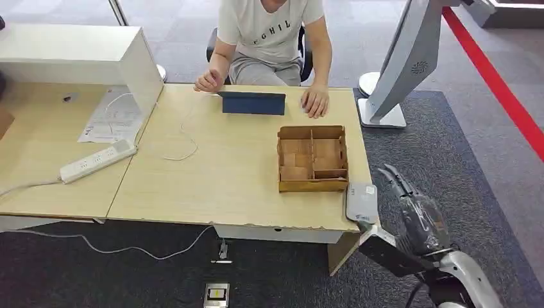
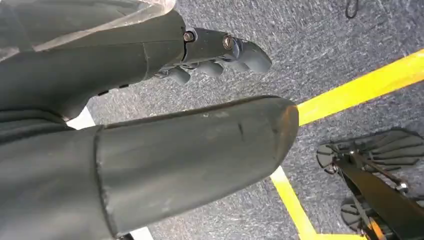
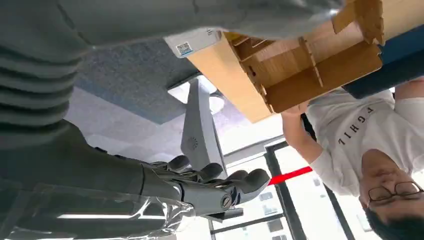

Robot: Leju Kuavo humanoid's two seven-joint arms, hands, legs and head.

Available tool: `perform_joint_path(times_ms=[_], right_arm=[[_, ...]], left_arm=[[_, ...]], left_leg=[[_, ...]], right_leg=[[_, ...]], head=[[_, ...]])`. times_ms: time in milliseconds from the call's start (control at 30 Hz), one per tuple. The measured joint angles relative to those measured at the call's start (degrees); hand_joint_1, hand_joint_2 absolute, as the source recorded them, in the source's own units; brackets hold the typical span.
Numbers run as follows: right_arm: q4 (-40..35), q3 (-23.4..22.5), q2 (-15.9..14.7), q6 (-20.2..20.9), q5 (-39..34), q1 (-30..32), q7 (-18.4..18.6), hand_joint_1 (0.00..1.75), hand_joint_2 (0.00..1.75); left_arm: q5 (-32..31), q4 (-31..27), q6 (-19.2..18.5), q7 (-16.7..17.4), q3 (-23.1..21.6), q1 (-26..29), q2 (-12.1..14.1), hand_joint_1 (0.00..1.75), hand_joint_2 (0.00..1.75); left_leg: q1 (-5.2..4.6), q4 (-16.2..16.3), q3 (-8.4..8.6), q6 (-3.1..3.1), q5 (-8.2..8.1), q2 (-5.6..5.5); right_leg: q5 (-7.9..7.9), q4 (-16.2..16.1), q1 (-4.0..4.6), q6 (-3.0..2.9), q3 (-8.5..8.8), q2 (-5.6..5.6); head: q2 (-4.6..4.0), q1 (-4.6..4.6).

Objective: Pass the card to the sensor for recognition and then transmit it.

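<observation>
A grey flat sensor lies on the front right corner of the wooden table. Behind it stands a wooden box divided into compartments; pale flat pieces lie in some of them, and I cannot tell if they are cards. My right hand hangs just right of the table corner, beside the sensor, fingers pointing forward. In the right wrist view its fingers are spread away from the thumb with nothing between them. My left hand hangs over grey carpet and holds nothing.
A person sits behind the table with both hands on it, beside a blue tablet. A power strip and papers lie on the left desk. A white stand rises at the right. Yellow tape marks the floor.
</observation>
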Motion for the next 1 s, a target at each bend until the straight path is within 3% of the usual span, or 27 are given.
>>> perform_joint_path(times_ms=[233, 533, 800, 1000], right_arm=[[6.21, 1.57, 7.47, 0.72, 9.07, -3.47, 1.07, 0.0, 1.75], [20.07, 2.38, 16.74, -0.05, 14.82, -9.91, -2.8, 0.0, 1.75], [33.08, 2.56, 23.04, -1.16, 16.74, -14.72, -4.68, 0.0, 1.75], [39.81, 2.97, 26.05, -1.12, 22.59, -18.51, -6.38, 0.0, 1.75]], left_arm=[[-0.94, 0.0, -0.06, -0.11, 0.0, -0.17, -0.46, 0.0, 0.0], [-1.46, 0.0, -0.57, 0.09, 0.0, -0.43, -1.03, 0.0, 0.0], [-1.64, 0.0, -0.59, 0.59, 0.0, -0.28, -1.07, 0.0, 0.0], [-1.86, 0.0, -1.03, 0.48, 0.0, -0.13, -1.07, 0.0, 0.0]], left_leg=[[0.01, -0.01, -0.01, -0.01, 0.01, -0.01], [0.02, -0.01, 0.0, -0.02, 0.02, 0.01], [0.01, -0.01, -0.01, -0.02, 0.02, 0.04], [0.02, -0.01, -0.04, -0.03, 0.03, -0.01]], right_leg=[[0.0, 0.01, 0.01, 0.0, -0.01, 0.0], [0.01, 0.03, 0.01, -0.02, -0.02, 0.02], [0.02, 0.04, 0.01, -0.03, -0.09, 0.08], [0.02, 0.04, 0.01, -0.03, -0.07, 0.02]], head=[[0.0, 0.02], [0.0, 0.02], [0.0, 0.0], [0.0, 0.02]])
